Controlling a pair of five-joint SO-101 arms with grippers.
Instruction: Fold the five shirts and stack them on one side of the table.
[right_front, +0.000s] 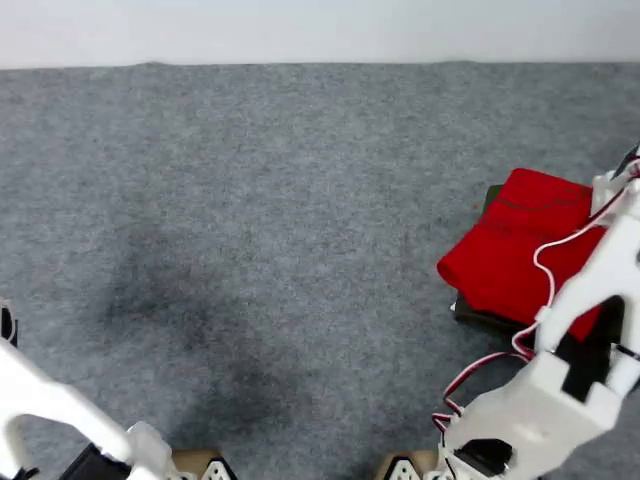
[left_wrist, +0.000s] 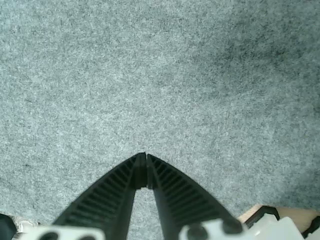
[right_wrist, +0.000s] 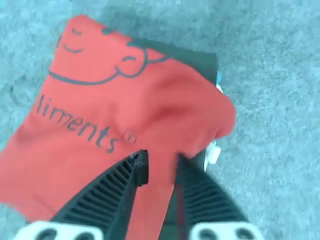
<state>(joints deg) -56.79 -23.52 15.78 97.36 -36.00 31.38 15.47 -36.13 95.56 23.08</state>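
On the right side of the surface (right_front: 250, 200), a folded red shirt (right_front: 510, 250) sits on top of a dark garment (right_front: 472, 312). I read this as the stack being built. I can't count the shirts under the red one; only the dark edge and a sliver of something pale show beneath it in the right wrist view.

I judge the step in hand to be setting the red shirt onto the pile. The right end effector (right_wrist: 161, 167) hangs directly over the red shirt (right_wrist: 125, 100), towards one edge of it. Its jaws are narrowly apart and red cloth shows in the gap. I can't see any fabric pinched up between them, so I take it as not gripping.

The left end effector (left_wrist: 146, 162) is closed with its tips meeting and holds nothing. It sits above bare grey felt, well apart from the stack.

Next, I'd lift the right arm (right_front: 560, 380) straight up so it doesn't drag the top fold, and check that the red shirt lies square on the dark one.
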